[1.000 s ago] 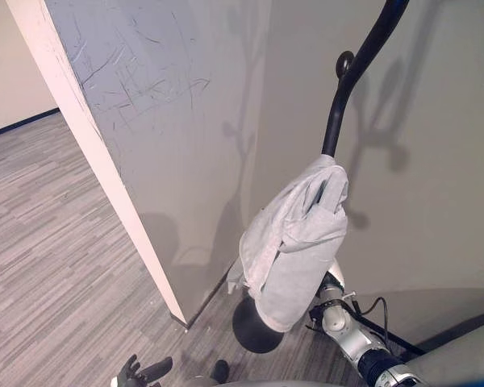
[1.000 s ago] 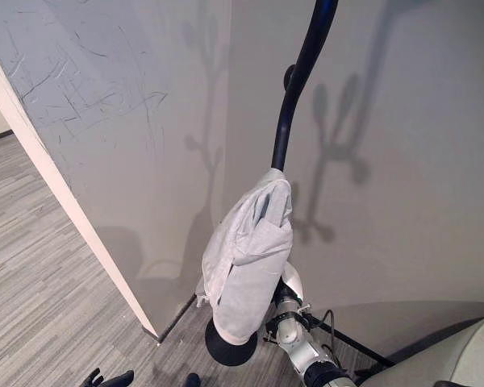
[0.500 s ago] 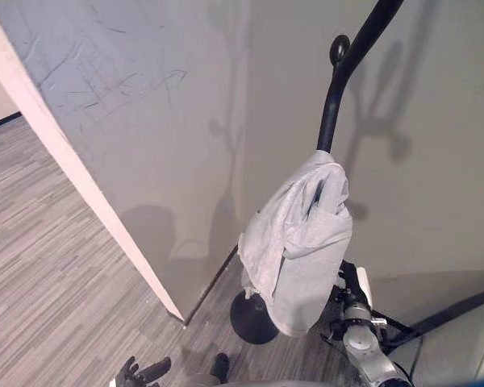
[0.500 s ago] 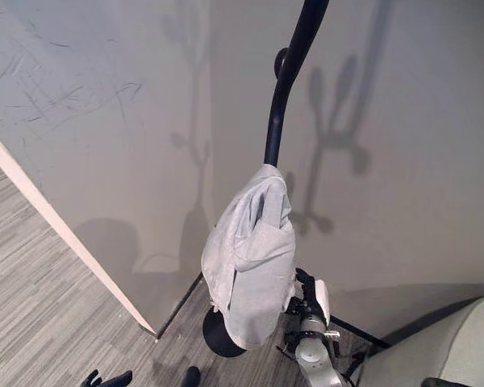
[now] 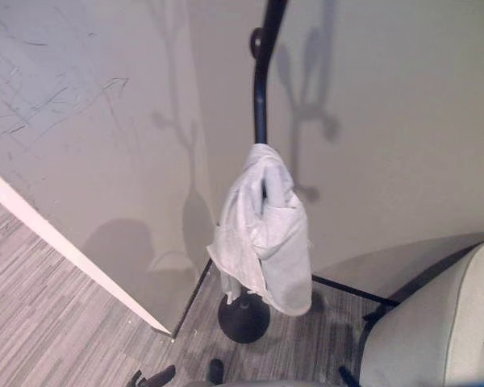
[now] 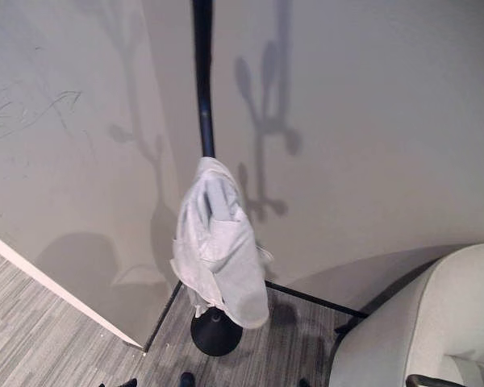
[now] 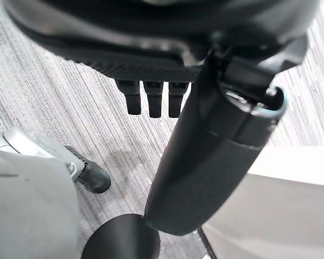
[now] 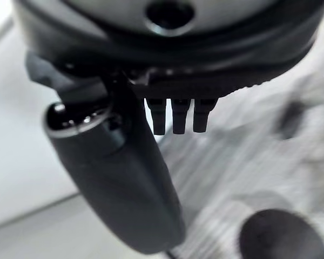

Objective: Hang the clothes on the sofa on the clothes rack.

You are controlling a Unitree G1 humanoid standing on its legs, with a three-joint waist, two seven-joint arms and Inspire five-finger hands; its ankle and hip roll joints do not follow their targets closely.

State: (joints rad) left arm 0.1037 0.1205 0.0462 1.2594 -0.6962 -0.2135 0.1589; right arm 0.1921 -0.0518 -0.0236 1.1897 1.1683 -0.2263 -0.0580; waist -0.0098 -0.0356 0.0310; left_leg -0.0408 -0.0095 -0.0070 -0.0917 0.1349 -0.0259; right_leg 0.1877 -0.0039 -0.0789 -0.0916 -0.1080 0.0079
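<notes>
- We see the grey garment (image 5: 262, 238) draped on the black clothes rack (image 5: 259, 105); sofa (image 5: 436, 330) at four o'clock
- Our left hand (image 7: 154, 97) and right hand (image 8: 175, 110) hang relaxed, fingers straight, holding nothing

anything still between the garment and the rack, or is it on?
Nothing visible in the way: the light grey garment already hangs on the black clothes rack, draped over the pole above the round base. Both hands are off it: the left hand and the right hand hold nothing, fingers straight.

Office: carpet (image 5: 56, 322), partition wall (image 5: 81, 145)
</notes>
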